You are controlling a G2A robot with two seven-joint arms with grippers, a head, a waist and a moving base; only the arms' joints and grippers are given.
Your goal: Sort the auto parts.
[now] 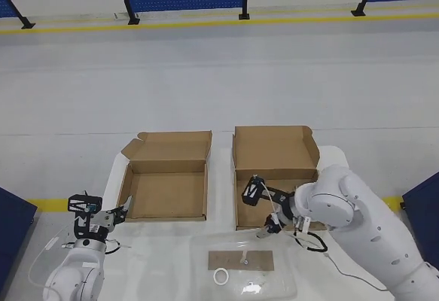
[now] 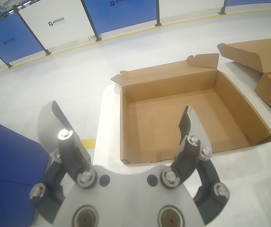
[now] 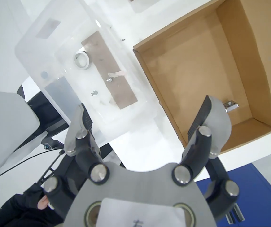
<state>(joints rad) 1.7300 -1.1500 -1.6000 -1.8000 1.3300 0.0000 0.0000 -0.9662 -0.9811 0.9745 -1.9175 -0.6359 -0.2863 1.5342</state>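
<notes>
On the white table [image 1: 166,241], the left claw [image 2: 120,106] is hanging open beside the left box [image 1: 166,194], the right claw [image 3: 143,105] open by the right box [image 1: 275,162].

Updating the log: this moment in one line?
left gripper open, empty | right gripper open at right brown cardboard box | small silver metal part inside | white ring in clear plastic tray

Two open cardboard boxes sit side by side on the white table [image 1: 166,248], the left box [image 1: 166,194] and the right box [image 1: 273,162]. The left gripper [image 1: 118,211] is just off the left box's near corner, fingers spread. The right gripper [image 1: 270,226] hangs at the right box's near edge. Closer in there's a clear tray [image 1: 279,282] holding a brown strip [image 1: 230,259] and a white ring [image 1: 221,277].
</notes>
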